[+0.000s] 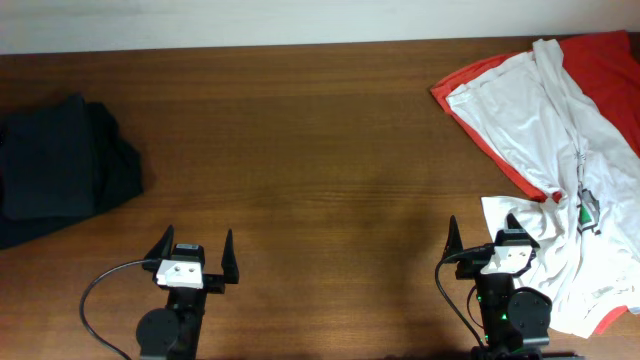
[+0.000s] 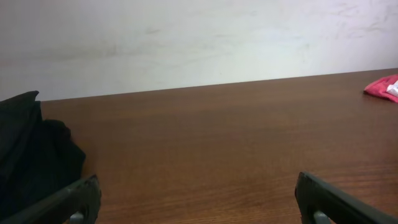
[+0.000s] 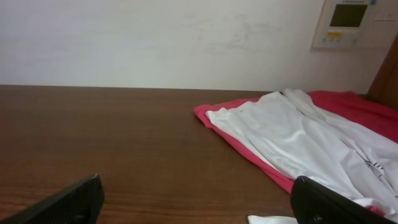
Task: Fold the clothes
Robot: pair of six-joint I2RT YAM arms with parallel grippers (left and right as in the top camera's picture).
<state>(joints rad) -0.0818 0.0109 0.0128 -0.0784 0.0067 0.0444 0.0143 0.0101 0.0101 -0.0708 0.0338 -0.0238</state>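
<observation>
Overhead, the two claws come nearest: left claw (image 1: 195,250) and right claw (image 1: 491,235), both spread wide and holding nothing, with the right one's outer finger hard to pick out against white cloth. Farther across the surface (image 1: 320,150) lie one black heap (image 1: 60,165) at far left and one white shirt (image 1: 520,110) draped over one red-orange shirt (image 1: 610,70) at far right. All three are cut off by the frame, and I cannot tell whether the white cloth is one garment or two.

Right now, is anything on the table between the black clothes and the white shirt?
Nothing. Between the black clothes and the white shirt there is only bare brown table, as the overhead view shows.
</observation>
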